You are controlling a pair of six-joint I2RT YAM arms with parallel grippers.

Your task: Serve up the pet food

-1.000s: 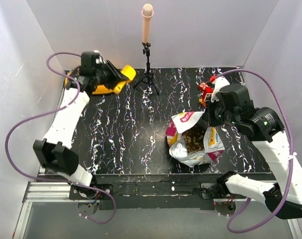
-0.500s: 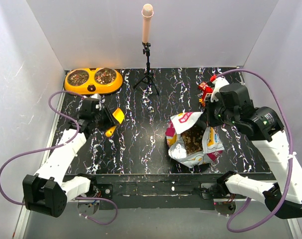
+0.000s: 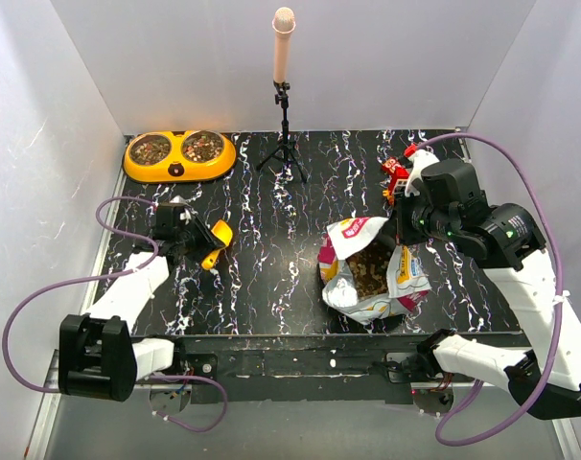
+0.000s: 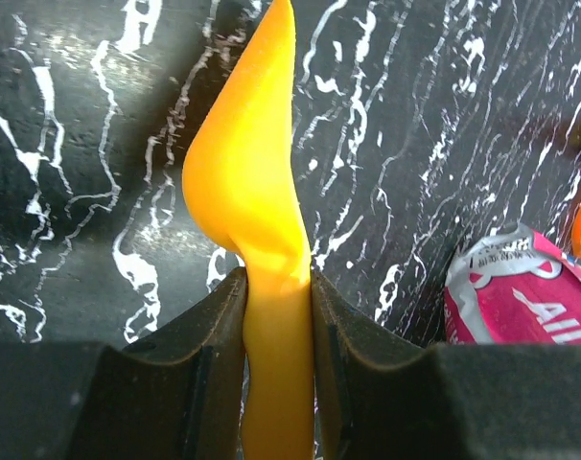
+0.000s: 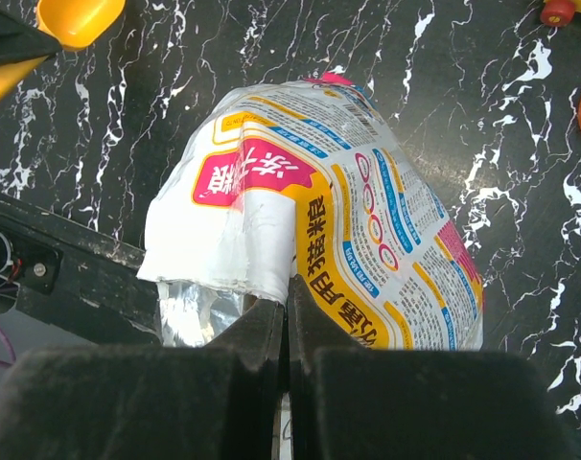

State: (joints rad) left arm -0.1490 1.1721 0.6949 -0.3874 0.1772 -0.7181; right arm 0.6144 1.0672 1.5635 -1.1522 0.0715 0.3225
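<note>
The pet food point(image 3: 372, 267) shows as brown kibble inside the open white printed bag point(image 3: 362, 292), right of centre on the table. My right gripper point(image 3: 402, 233) is shut on the bag's upper edge; in the right wrist view its jaws point(image 5: 289, 305) pinch the bag point(image 5: 367, 220). More kibble fills both steel cups point(image 3: 152, 148) of the orange double bowl point(image 3: 214, 171) at the back left. My left gripper point(image 3: 197, 237) is shut on the handle of the yellow-orange scoop point(image 3: 217, 237), low over the table's left side. The left wrist view shows the scoop point(image 4: 247, 182) edge-on between my jaws point(image 4: 277, 287).
A black tripod point(image 3: 285, 144) with a pink cylinder point(image 3: 284, 48) stands at the back centre. Red toys point(image 3: 396, 172) lie at the back right, behind the right arm. White walls close in the left, back and right sides.
My left arm has drawn back from the bowl toward the near left, carrying the scoop down close to the table. The right gripper and the bag have stayed in place.
</note>
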